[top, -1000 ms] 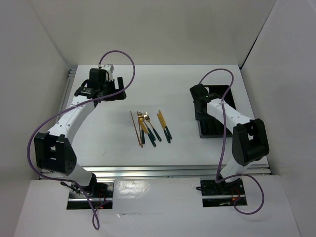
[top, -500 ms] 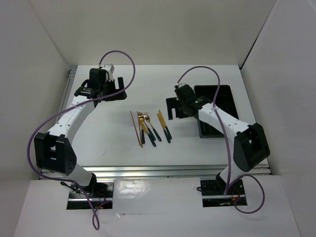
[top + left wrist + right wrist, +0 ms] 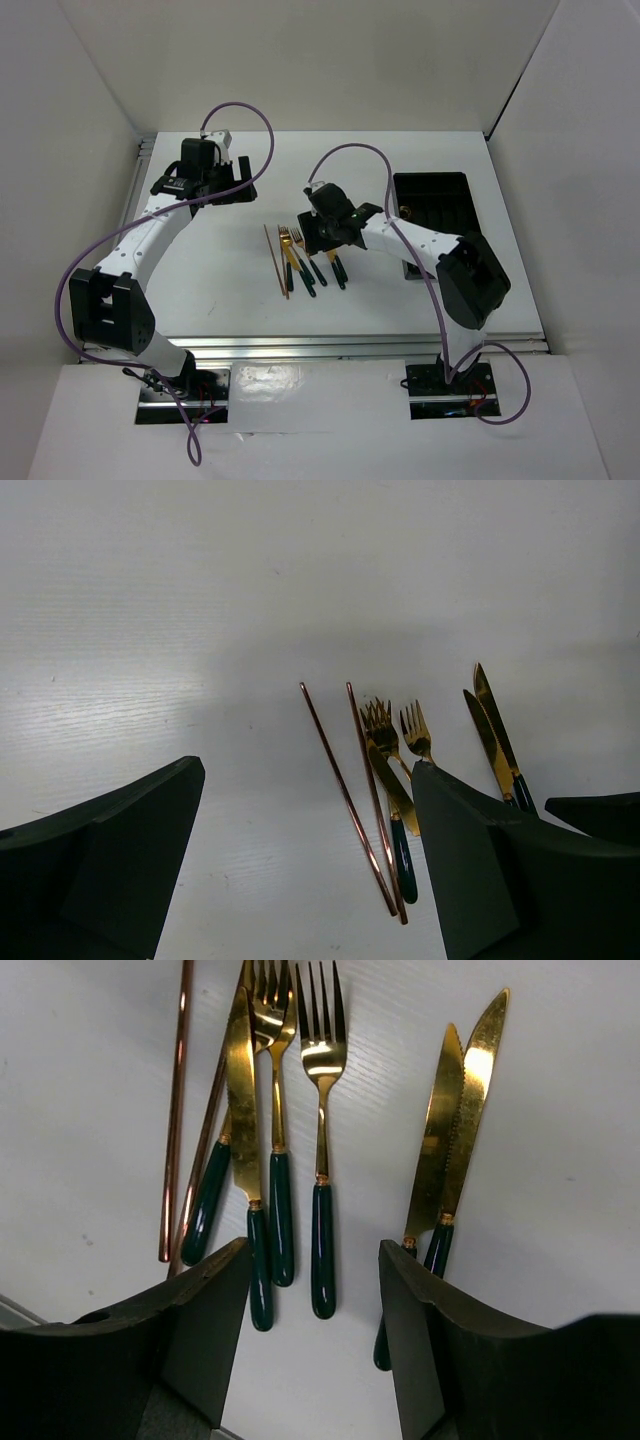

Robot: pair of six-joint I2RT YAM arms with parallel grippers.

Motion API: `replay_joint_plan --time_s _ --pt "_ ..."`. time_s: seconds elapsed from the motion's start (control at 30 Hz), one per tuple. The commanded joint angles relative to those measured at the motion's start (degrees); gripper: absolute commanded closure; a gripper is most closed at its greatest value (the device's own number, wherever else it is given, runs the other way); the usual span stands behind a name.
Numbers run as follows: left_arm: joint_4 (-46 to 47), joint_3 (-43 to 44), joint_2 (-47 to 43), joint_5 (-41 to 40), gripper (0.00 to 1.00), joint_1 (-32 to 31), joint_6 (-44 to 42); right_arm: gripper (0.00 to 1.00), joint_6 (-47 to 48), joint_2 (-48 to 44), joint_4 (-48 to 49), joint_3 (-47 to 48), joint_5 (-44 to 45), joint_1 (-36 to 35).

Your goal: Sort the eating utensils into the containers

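1. Top view: the left hand (image 3: 243, 180) hangs over the far left of the counter (image 3: 200, 290), jaws spread wide and holding nothing. The right hand (image 3: 322, 238) sits low over the utensils at mid-counter, and its grip cannot be judged from here. The black tray (image 3: 440, 195) lies at the far right, well apart from the utensils. The chopsticks (image 3: 277, 262) lie leftmost, with the forks (image 3: 291, 240) just right of them. Dark green handles stick out on the near side of the right hand.

2. Left wrist view: the left hand (image 3: 308, 770) has its dark fingers (image 3: 110, 860) far apart, with nothing gripped. On the counter lie two chopsticks (image 3: 345, 790) side by side and three gold forks (image 3: 381, 722). A knife (image 3: 393, 790) lies slantwise over one fork, and a pair of knives (image 3: 495, 730) lies further right.

3. Right wrist view: the right hand (image 3: 312, 1250) has its jaws partway apart, clamping nothing. They straddle the green handles of one knife (image 3: 243, 1110) and two forks (image 3: 322, 1050). The paired knives (image 3: 462, 1110) lie right, their handles passing behind the right finger. The chopsticks (image 3: 178, 1110) lie left, outside the jaws.
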State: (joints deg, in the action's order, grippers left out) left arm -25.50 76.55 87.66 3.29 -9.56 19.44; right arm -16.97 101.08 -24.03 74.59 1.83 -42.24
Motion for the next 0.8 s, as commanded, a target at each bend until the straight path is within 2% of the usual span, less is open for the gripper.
replay_joint_plan --time_s 0.0,0.13,0.37,0.43,0.77 --pt "1.06 1.32 -1.44 0.67 0.0 0.16 -0.72 0.39 0.54 1.23 1.53 2.05 0.45 -0.21" --pt "1.06 1.32 -0.83 1.19 0.0 0.16 -0.72 0.39 0.54 0.71 1.53 1.44 0.99 -0.21" --pt "1.06 1.32 -0.29 1.19 0.0 0.16 -0.72 0.51 0.54 2.55 0.92 0.38 -0.85 -0.21" --pt "1.06 1.32 0.23 1.19 0.0 0.16 -0.2 0.57 0.54 3.07 0.92 -0.31 -1.47 -0.21" --pt "-0.26 2.99 1.9 1.72 0.0 0.16 -0.19 0.57 0.01 3.6 1.44 -4.01 -2.61 -0.74"
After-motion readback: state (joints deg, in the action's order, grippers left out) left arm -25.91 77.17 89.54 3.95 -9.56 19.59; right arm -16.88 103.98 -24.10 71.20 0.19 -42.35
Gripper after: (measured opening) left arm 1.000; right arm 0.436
